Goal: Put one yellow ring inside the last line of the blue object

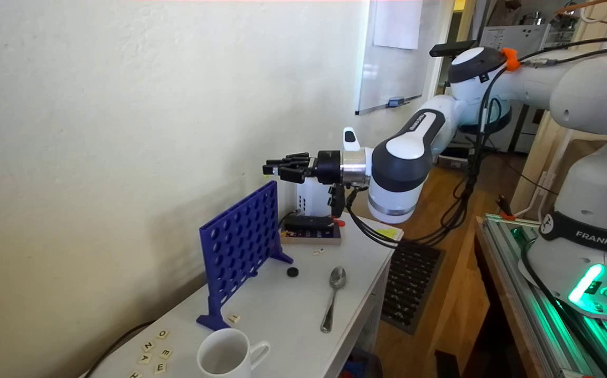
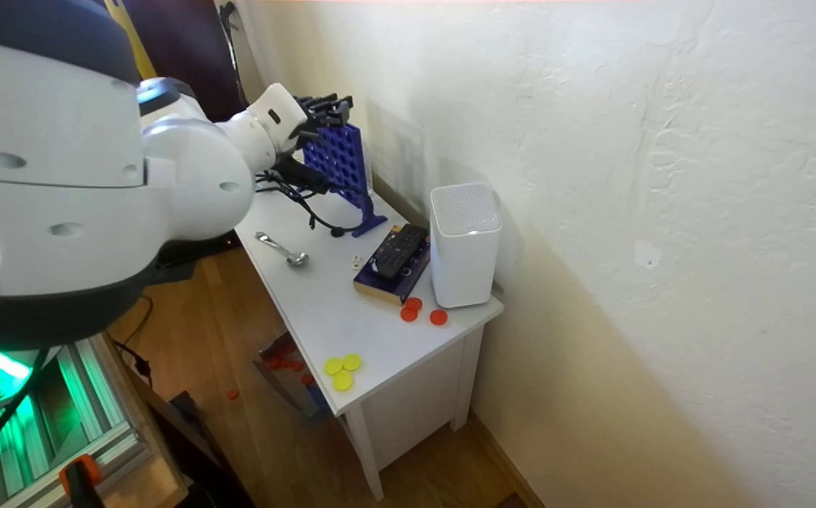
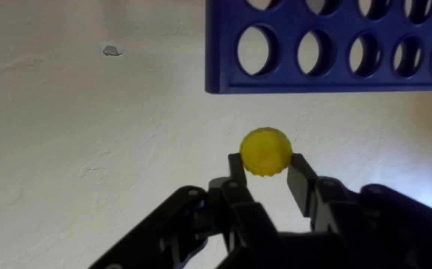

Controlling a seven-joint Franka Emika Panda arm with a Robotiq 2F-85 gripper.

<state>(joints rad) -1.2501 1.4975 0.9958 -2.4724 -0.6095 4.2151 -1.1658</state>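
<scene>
The blue object, an upright blue grid panel [image 1: 240, 236], stands on the white table near the wall. It also shows in an exterior view [image 2: 341, 162] and along the top of the wrist view [image 3: 287, 80]. My gripper [image 3: 265, 160] is shut on a yellow ring [image 3: 265, 152], held by its sides between the fingertips. In the wrist view the ring is apart from the panel, off its edge near one end column. In both exterior views the gripper [image 1: 271, 169] is above the panel's end near the white box. Spare yellow rings [image 2: 342, 370] lie at a table corner.
A white box [image 2: 466, 247] and a book with a remote [image 2: 397, 254] on it stand beyond the panel's end. Red rings [image 2: 411, 309] lie nearby. A spoon [image 1: 333, 294], a black disc [image 1: 292, 272], letter tiles [image 1: 165, 353] and a white cup [image 1: 224, 354] are on the table.
</scene>
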